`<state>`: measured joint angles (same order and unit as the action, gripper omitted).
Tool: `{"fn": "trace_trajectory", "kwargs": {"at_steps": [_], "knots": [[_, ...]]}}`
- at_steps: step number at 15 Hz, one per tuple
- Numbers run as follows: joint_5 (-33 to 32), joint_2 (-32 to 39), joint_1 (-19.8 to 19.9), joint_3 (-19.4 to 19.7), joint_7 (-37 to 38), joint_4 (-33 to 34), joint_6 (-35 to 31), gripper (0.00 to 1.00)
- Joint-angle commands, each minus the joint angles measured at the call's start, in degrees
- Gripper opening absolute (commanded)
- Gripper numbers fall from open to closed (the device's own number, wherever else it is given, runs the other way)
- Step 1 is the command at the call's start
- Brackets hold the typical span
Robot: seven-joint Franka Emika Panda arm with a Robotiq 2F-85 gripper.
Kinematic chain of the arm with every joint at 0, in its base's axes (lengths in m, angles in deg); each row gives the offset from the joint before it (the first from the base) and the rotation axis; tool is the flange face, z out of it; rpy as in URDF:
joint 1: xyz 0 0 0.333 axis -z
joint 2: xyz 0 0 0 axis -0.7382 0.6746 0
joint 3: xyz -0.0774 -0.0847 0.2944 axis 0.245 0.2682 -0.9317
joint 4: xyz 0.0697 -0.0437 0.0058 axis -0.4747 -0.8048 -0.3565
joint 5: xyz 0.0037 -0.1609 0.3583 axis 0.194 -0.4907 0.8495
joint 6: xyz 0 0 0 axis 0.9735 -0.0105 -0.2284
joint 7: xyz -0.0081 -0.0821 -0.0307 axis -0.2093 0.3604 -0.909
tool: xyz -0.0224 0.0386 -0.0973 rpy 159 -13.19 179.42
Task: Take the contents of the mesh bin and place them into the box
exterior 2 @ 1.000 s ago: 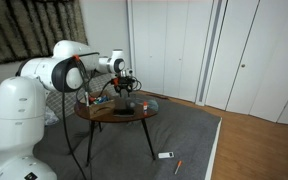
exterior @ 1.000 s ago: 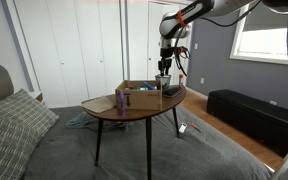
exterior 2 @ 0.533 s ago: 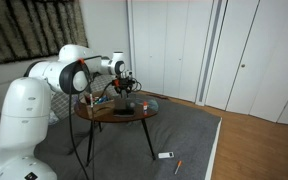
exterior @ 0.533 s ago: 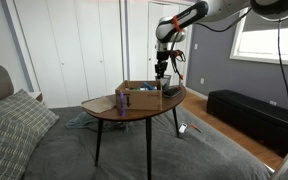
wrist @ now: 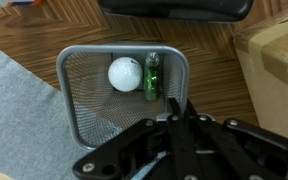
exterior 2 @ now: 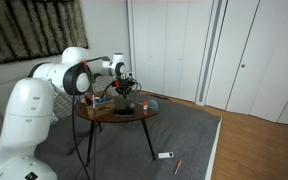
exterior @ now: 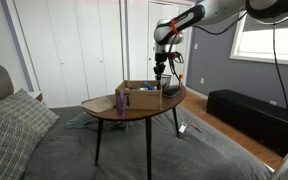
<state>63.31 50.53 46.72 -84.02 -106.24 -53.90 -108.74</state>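
Note:
In the wrist view the grey mesh bin [wrist: 79,110] stands on the wooden table and holds a white ball [wrist: 125,73] and a small green bottle [wrist: 152,77]. My gripper [wrist: 174,103] hangs above the bin's right wall with its jaws closed on the rim. The cardboard box [wrist: 277,60] lies at the right edge. In both exterior views the gripper [exterior: 161,70] [exterior 2: 127,87] is at the bin [exterior: 164,83], beside the open box [exterior: 137,96].
A purple item [exterior: 121,100] stands in front of the box. The round table [exterior: 134,112] on thin legs stands on grey carpet [wrist: 4,100], its edge close to the bin. A dark object [wrist: 174,8] lies beyond the bin. Small items [exterior 2: 165,155] lie on the floor.
The jaws have closed from partly open onto the bin's rim. The arm has come down slightly toward the mesh bin.

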Motion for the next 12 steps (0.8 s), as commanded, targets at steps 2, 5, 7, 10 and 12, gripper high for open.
{"fn": "trace_trajectory", "kwargs": {"at_steps": [2, 5, 7, 10, 12], "knots": [[-0.4, 1.1, -0.6, 0.6, -0.3, 1.8, -0.1, 0.02], [-0.6, -0.4, -1.1, 0.2, -0.6, 1.6, 0.3, 0.02], [-0.1, -1.9, -1.6, -0.6, -0.9, 1.5, 0.4, 0.02], [-0.5, -4.2, -3.0, -1.2, -0.9, 1.5, 0.3, 0.02], [-0.5, -5.6, -3.9, -1.5, -0.9, 1.8, 0.5, 0.02]]}}
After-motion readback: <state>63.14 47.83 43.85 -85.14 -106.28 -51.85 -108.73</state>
